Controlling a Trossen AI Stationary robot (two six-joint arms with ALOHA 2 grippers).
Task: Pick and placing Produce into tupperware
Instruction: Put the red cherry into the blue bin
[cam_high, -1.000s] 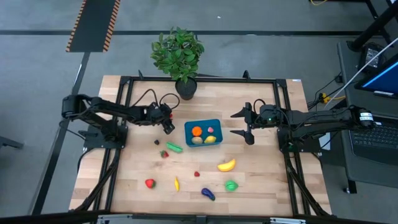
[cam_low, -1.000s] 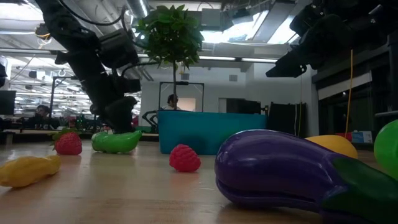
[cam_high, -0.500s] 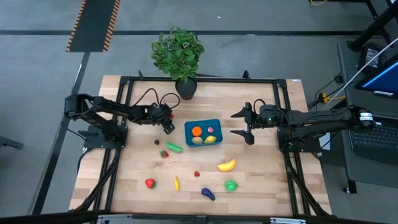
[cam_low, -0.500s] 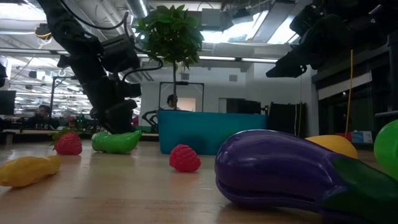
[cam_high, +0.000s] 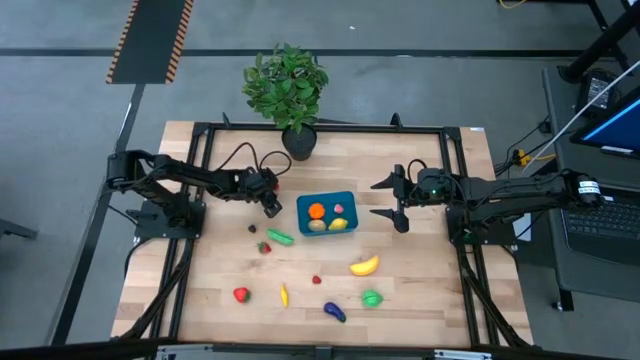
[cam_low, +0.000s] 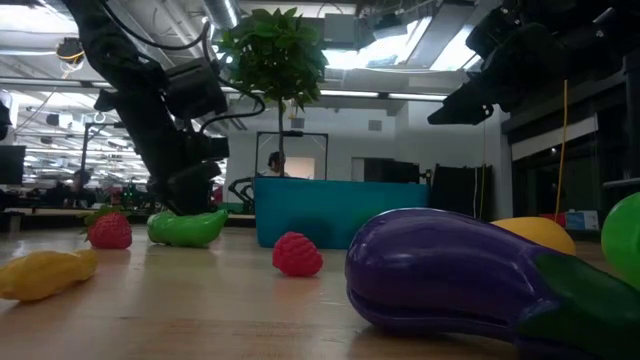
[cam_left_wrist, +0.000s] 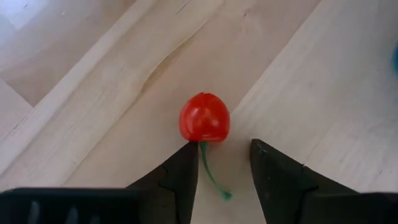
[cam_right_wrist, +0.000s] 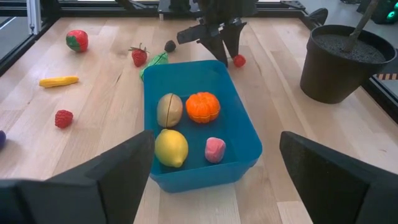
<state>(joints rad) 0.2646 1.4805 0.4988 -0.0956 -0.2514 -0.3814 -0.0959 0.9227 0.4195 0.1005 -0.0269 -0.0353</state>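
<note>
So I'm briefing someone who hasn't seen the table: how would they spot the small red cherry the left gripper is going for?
Start at the teal tupperware mid-table, then go to the side where the left gripper hangs open. The cherry lies on bare wood just ahead of its fingertips, outside the box. It is smooth, round and red with a thin green stem, unlike the bumpy strawberry farther off.

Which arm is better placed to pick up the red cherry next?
Left. Its gripper hangs open right over the cherry, stem between the fingers. The right gripper waits beyond the container.
</note>
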